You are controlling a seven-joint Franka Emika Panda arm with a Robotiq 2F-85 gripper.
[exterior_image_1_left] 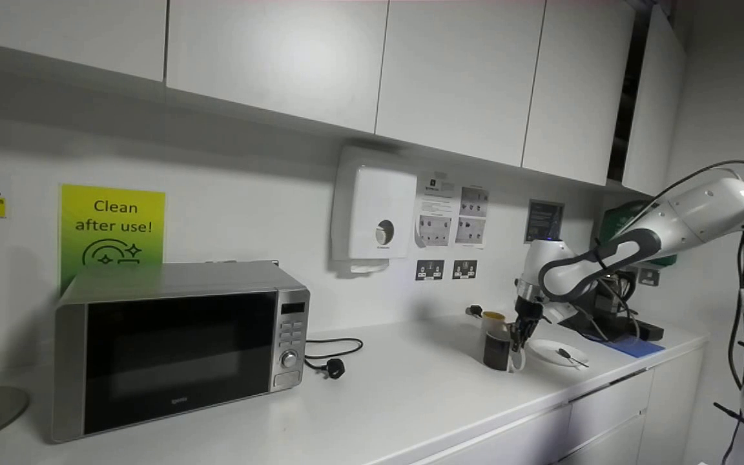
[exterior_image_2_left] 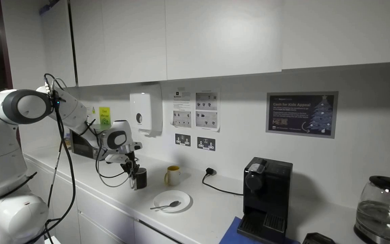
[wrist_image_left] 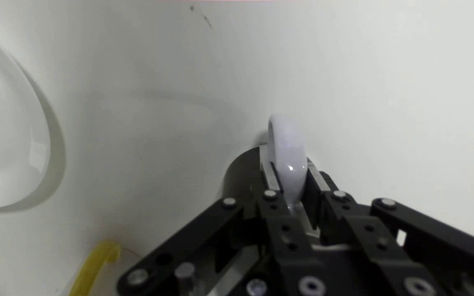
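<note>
My gripper (wrist_image_left: 289,174) points down and its two fingers close on the white handle (wrist_image_left: 288,158) of a dark mug (wrist_image_left: 239,174). The fingers hide part of the mug in the wrist view. In both exterior views the dark mug (exterior_image_1_left: 496,351) (exterior_image_2_left: 141,178) is upright at the gripper (exterior_image_1_left: 516,342) (exterior_image_2_left: 133,174), on or very near the white counter; I cannot tell whether it touches. A white mug with a yellow inside (exterior_image_2_left: 172,177) stands close by; its yellow handle (wrist_image_left: 97,263) shows in the wrist view. A white plate (exterior_image_2_left: 163,196) (wrist_image_left: 6,123) with a dark spoon (exterior_image_2_left: 174,204) lies near.
A microwave (exterior_image_1_left: 178,361) stands on the counter, with a loose plug (exterior_image_1_left: 334,369) beside it. A black coffee machine (exterior_image_2_left: 267,193) stands on a blue mat (exterior_image_2_left: 232,234). A glass kettle (exterior_image_2_left: 381,217) is beyond. Wall cupboards (exterior_image_1_left: 281,64) and a paper dispenser (exterior_image_1_left: 372,206) hang above.
</note>
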